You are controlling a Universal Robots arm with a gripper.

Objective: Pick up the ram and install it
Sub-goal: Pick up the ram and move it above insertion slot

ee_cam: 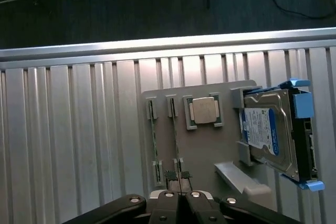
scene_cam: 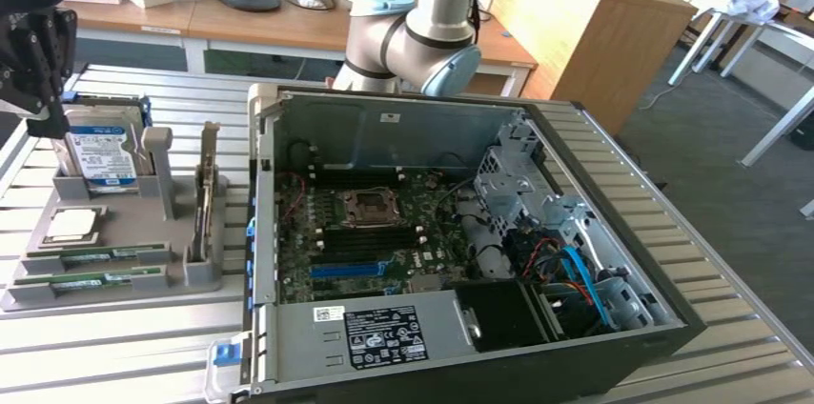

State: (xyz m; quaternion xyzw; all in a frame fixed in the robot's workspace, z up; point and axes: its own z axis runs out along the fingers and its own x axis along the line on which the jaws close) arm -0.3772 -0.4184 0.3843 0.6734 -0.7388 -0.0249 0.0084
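Observation:
Two ram strips lie on edge in slots of a grey holder tray, on the exterior view's left. In the wrist view the ram shows edge-on as a thin green line, with a second strip beside it. My black gripper hangs well above the tray's near end, away from the hard drive. Its fingers are shut with nothing between them, lined up over one strip and apart from it.
The tray also holds a square silver processor, a hard drive in a blue bracket and an upright card. An open computer case with its motherboard lies beside it on the slatted metal table.

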